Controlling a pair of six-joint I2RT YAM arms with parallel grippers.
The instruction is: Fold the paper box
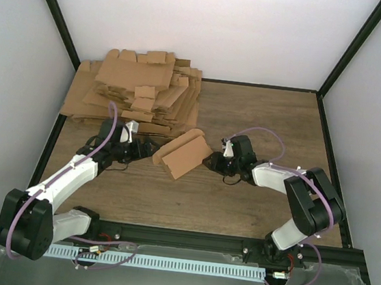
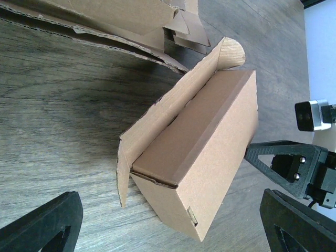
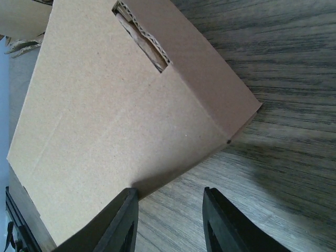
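The paper box (image 1: 182, 154) is a small brown carton standing on the wooden table between my two grippers, with one long lid flap sticking up. In the left wrist view the paper box (image 2: 205, 152) fills the middle, its rounded flap tab at the top. My left gripper (image 1: 143, 151) is open just left of it; its fingers (image 2: 44, 226) stand wide apart, holding nothing. My right gripper (image 1: 213, 162) is open at the box's right side. In the right wrist view the paper box (image 3: 115, 105) has a slot in its wall, and the left finger (image 3: 119, 223) is at its lower edge.
A big pile of flat brown cardboard blanks (image 1: 138, 88) lies at the table's back left, just behind the left gripper, and shows in the left wrist view (image 2: 105, 21). Black frame posts and white walls enclose the wooden table (image 1: 261, 123).
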